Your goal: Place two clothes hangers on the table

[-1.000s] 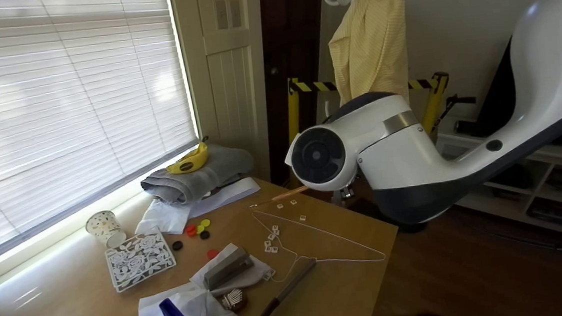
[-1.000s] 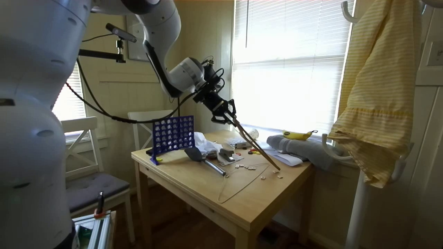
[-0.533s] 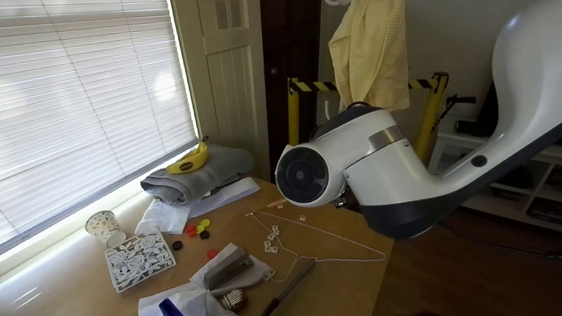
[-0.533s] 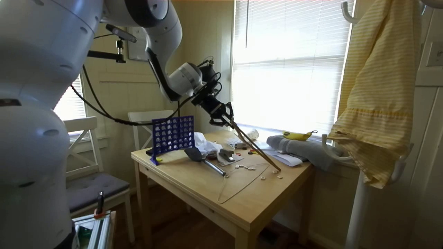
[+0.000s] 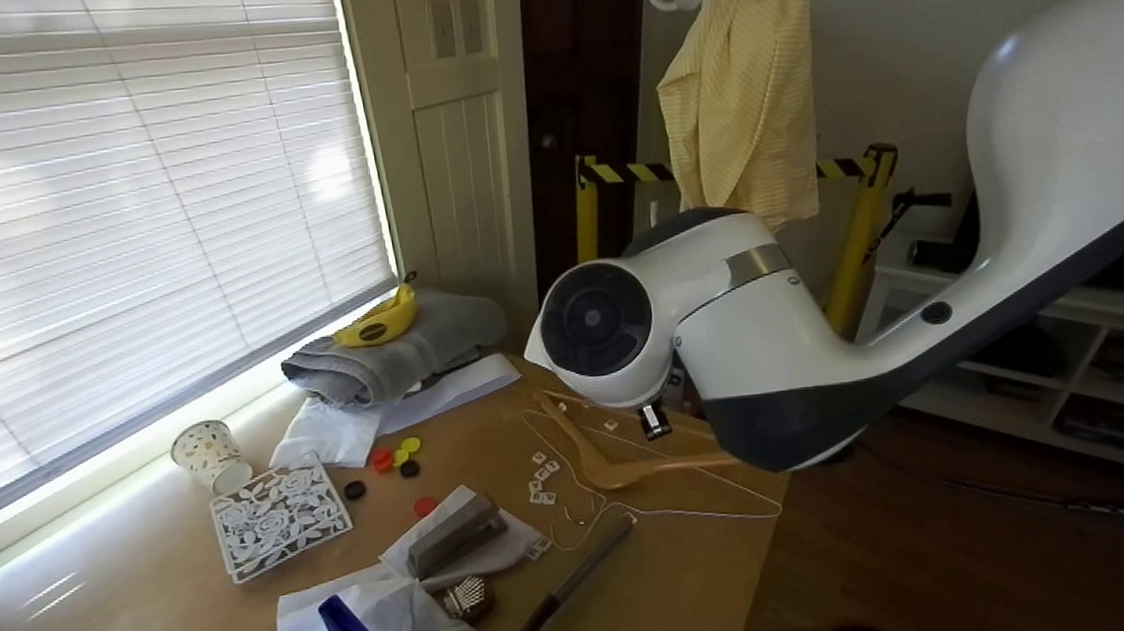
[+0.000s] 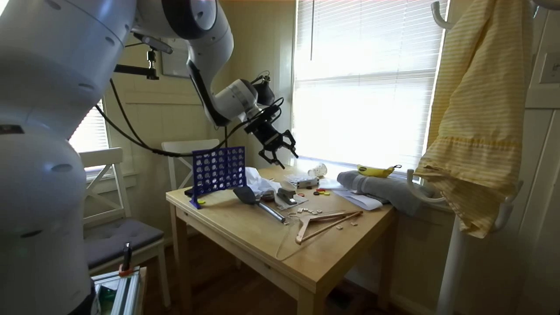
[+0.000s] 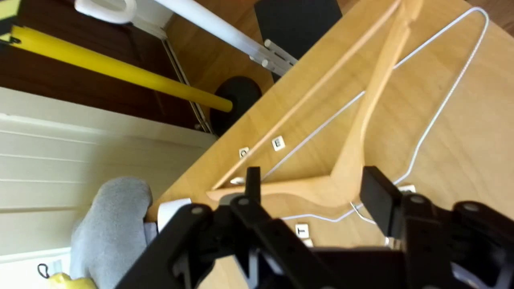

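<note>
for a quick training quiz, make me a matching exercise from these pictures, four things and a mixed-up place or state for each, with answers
1 wooden hanger
2 wire hanger
3 pincer
4 banana-shaped item

A open, gripping nothing
B on the grey towel
C partly covered by the other hanger
D crossing over the other hanger

Pairs: 1-D, 2-C, 3-A, 4-B

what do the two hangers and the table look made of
Thicker hanger: body apparently wood, smooth and perhaps lacquered, judging by its tan colour and soft sheen. Thin hanger: probably coated metal wire, from its slim, pale, bent outline; the core is hidden. Table: wood or veneer, satin-looking, with faint grain showing.
</note>
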Controlling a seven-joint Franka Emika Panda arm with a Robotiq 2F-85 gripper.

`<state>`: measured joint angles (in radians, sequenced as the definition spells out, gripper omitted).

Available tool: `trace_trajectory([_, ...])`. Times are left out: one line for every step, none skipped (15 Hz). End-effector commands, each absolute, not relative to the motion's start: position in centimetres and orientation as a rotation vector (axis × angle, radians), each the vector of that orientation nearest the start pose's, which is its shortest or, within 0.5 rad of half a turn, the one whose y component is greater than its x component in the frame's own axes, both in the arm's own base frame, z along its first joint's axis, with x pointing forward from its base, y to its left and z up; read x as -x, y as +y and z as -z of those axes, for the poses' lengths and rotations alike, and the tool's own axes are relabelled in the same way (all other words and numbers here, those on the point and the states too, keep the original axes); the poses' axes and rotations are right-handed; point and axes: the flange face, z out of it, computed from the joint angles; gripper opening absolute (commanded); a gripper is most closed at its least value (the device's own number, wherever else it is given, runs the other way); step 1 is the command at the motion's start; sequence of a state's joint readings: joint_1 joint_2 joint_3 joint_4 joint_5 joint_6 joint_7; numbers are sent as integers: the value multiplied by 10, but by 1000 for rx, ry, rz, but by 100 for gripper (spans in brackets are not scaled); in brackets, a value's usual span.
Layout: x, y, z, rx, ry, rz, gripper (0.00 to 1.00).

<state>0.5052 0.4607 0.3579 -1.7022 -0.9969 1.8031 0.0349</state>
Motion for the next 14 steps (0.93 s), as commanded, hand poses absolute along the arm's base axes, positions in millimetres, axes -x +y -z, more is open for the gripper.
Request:
trace_trajectory([-496,435,-351,-2010,1511,-138,95])
trace_trajectory([-497,437,-352,-2030,1561,-159,99])
trace_trajectory([-496,439,-358,-2053,1607,-187,100])
trace_trajectory([-495,439,-365,-2077,1654,-204,100])
trace_trajectory([-495,439,-370,-2100,1702,-224,100])
trace_trajectory([-493,436,-382,-2121,1745,-265,100])
trace_trajectory([-492,434,-392,-2146,1782,-308,100])
trace_trajectory([-490,430,-403,-2174,1815,-356,100])
trace_trajectory([-488,427,-414,-2200,1852,-403,100])
trace_trajectory([-486,422,-423,-2246,1873,-444,100])
trace_trajectory([-484,417,-430,-2289,1890,-481,100])
trace_trajectory([-481,411,-436,-2331,1890,-500,100])
trace_trajectory([-479,405,-444,-2361,1893,-519,100])
trace_trajectory([-493,423,-435,-2325,1873,-481,100])
